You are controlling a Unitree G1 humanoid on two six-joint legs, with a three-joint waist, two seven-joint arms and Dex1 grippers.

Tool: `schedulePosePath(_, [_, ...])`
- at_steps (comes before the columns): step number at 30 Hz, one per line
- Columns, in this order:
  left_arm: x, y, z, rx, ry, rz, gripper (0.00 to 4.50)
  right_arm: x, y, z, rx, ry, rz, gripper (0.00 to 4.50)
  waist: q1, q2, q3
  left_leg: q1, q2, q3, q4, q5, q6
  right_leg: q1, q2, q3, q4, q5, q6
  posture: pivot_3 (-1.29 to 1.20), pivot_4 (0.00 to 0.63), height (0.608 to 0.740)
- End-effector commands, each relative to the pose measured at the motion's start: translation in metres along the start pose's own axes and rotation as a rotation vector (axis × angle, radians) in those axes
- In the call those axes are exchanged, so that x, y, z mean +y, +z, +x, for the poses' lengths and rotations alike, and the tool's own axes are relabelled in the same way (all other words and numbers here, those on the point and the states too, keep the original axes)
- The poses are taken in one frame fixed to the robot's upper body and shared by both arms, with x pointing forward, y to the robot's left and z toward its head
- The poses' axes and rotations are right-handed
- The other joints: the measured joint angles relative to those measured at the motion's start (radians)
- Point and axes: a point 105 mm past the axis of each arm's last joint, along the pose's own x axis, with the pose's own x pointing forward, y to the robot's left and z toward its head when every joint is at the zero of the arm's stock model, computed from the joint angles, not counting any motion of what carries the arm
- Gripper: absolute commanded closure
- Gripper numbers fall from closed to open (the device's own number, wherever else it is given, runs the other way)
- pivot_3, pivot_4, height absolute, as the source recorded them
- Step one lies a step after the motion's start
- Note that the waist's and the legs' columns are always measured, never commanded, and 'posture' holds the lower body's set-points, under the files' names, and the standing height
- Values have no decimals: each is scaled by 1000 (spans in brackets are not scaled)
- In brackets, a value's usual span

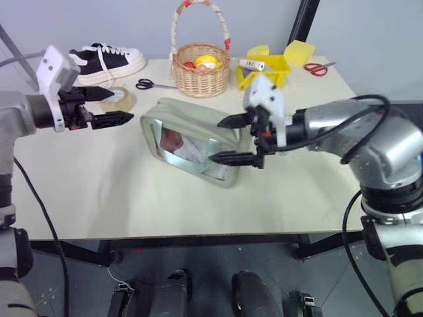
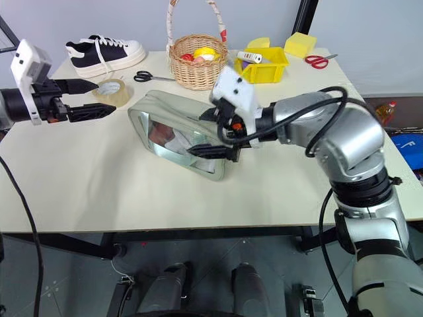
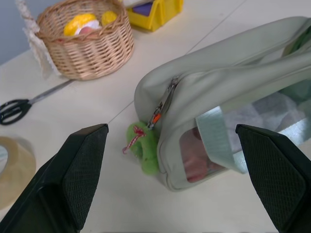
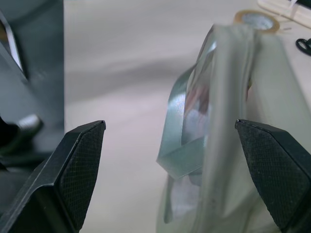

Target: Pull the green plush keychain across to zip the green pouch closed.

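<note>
So starting on the left, the left gripper [image 1: 106,107] hangs in the air above the table's [image 1: 99,185] left side, fingers spread wide and holding nothing, pointing toward 3 o'clock at the pouch. Right behind it, around 12 o'clock from the fingertips, sits a roll of clear tape [image 1: 117,98], and further back at 11 o'clock there's a black-and-white sneaker [image 1: 106,61]. Black-handled scissors [image 1: 153,84] lie between the tape and the wicker basket [image 1: 200,71], which has yellow and red stuff inside.

Middle of the table: the green pouch [image 1: 188,142] lies with its clear window facing the camera, something pinkish and white visible through the plastic. From the left wrist view you can see the green plush keychain [image 3: 143,145] dangling off the zipper pull at the pouch's left end, resting on the tabletop right against the pouch corner, roughly 9 o'clock from the pouch centre. Its little red-and-white bit sticks out to the side.

Then the right gripper [image 1: 232,140], also opened wide, nothing clamped. It's at the pouch's right end, about 3 o'clock from the pouch centre, one finger over the top edge and the other low in front of the window side; can't tell if either is touching the fabric.

Back right at 1 o'clock there's a yellow bin [image 1: 269,66] and red scissors [image 1: 318,68].
</note>
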Motion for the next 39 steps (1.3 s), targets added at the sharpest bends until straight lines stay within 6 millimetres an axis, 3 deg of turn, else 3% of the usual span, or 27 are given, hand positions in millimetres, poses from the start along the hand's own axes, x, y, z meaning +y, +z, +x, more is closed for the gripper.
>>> schedulePosePath(1, [-2,14,-6,-46,13,32,0,-11,-2,0,25,-63,-123,55,-1,0,0,0,0,0,0,0,0,0,0,0,0,0,0,0,150,740])
schedulePosePath(2, [-2,14,-6,-48,15,32,0,-12,-4,1,30,-65,-139,55,-1,0,0,0,0,0,1,0,0,0,0,0,1,0,0,0,150,740])
schedulePosePath(5, [-2,12,-6,-47,19,32,0,-12,-5,4,34,-58,-177,933,-2,0,0,0,0,0,1,0,0,0,1,0,2,0,0,0,150,740])
schedulePosePath(11, [-2,13,-2,-51,21,39,0,-10,-19,3,99,-47,-280,4198,-1,0,0,0,1,0,1,0,0,0,2,0,2,0,0,0,150,740])
schedulePosePath(12, [-2,13,-2,-51,21,40,0,-10,-21,0,103,-45,-278,4442,-1,0,0,0,1,0,1,0,0,0,1,0,2,0,0,0,150,740])
schedulePosePath(15, [-2,13,-2,-52,23,36,0,-12,-28,-14,142,-41,-305,4442,1,0,0,0,0,-1,3,0,0,1,1,0,2,0,0,0,150,740])
schedulePosePath(19, [-2,9,-3,-50,22,25,0,-43,-52,-57,328,-106,-496,4442,7,0,0,0,0,-1,6,0,0,3,0,-1,1,0,0,0,150,740])
schedulePosePath(23, [-2,8,0,-54,17,20,0,-60,-59,-72,373,-128,-546,4442,1,0,1,1,0,0,8,0,0,6,0,-1,0,0,0,0,150,740])
schedulePosePath(30, [-4,8,4,-56,6,19,0,-38,-53,-54,260,-54,-437,4442,-1,0,1,2,1,-1,8,0,0,5,1,-1,1,0,1,0,150,740])
schedulePosePath(39, [-4,7,5,-54,4,23,0,-21,-15,-27,53,-35,-251,4442,-6,0,1,2,1,-1,8,0,0,5,2,-1,3,0,0,0,150,740])
